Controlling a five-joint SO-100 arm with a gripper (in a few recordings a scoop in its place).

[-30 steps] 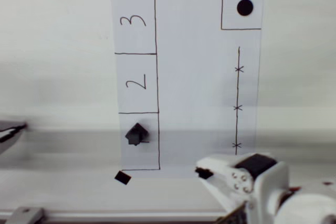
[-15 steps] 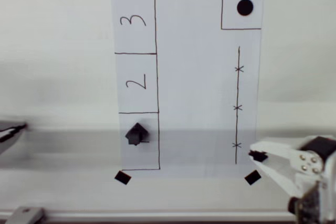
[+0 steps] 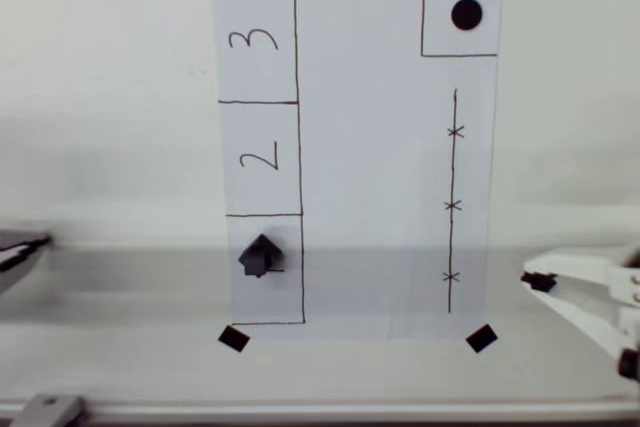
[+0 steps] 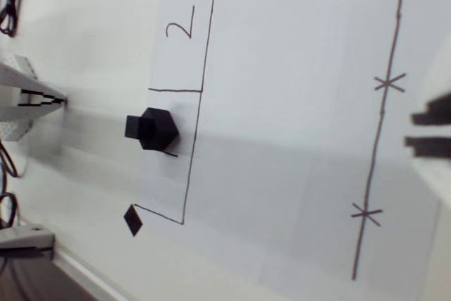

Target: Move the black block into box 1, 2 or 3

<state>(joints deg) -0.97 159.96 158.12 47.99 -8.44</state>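
The black block (image 3: 259,255) sits inside box 1 (image 3: 266,269) (near the paper's bottom-left corner); the gripper (image 3: 540,282), whose opening cannot be judged, should retreat without touching it.

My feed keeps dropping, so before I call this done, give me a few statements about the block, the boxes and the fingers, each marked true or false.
1. The black block sits inside box 1, the lowest drawn box in the overhead view. True.
2. The block lies in the box marked 2. False: that box holds only its number.
3. The gripper is shut on the block. False: it is at the right edge of the overhead view, beyond the paper, and holds nothing.
4. The block covers part of the handwritten number in its box. True.
5. The block rests on the line with crosses. False: that line is bare, well to the block's right.
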